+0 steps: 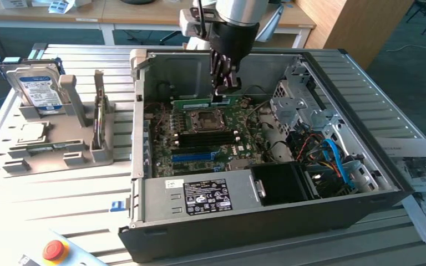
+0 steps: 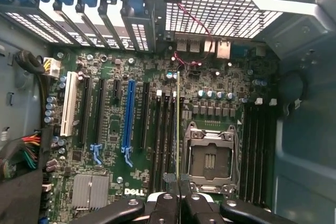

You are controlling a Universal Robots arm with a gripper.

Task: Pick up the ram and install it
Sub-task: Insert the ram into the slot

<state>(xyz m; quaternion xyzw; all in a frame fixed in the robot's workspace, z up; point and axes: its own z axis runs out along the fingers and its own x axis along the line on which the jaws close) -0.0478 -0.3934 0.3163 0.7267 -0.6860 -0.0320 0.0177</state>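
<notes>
While the fingers (image 2: pixel 167 208) pinch the ram (image 1: pixel 202 103), it is inside the open case (image 1: pixel 272 224), over the motherboard (image 1: pixel 235 124).

Computer case (image 1: pixel 272 227) at worktop (image 1: pixel 65 194) centre, motherboard (image 1: pixel 237 123) inside it, ram (image 1: pixel 198 103) gripped in end effector (image 1: pixel 224 91) beside processor socket (image 1: pixel 204 119), parts stand (image 1: pixel 42 152) carrying hard drive (image 1: pixel 40 93) near the exterior view's left edge.

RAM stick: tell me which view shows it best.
The exterior view: the RAM stick shows its long green face, held by the claw over the motherboard. The wrist view shows it edge-on, a thin line beside the CPU socket.
</notes>
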